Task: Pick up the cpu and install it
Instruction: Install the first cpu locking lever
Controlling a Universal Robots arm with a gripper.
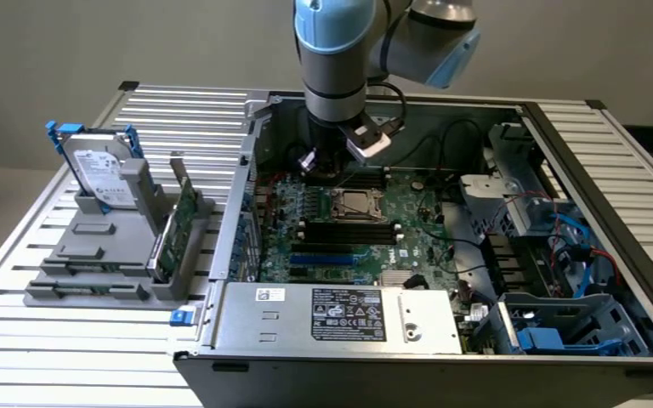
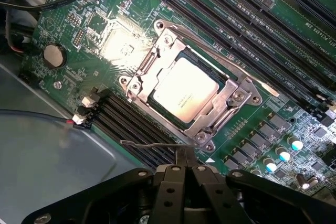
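One flat, square cpu [image 2: 184, 92], silvery and glossy on top, sits in the steel-framed socket [image 2: 233, 98] on the green motherboard [image 2: 94, 30]. In the exterior view, the gripper [image 2: 185, 153] hangs at twelve o'clock from the socket, its black fingers [image 2: 180, 160] pressed together and empty.

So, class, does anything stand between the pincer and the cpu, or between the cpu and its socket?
The cpu already lies seated inside the metal socket frame, so nothing separates those. Between the pincer and the cpu runs a thin wire lever, beside the frame's corner; nothing else visible intervenes.
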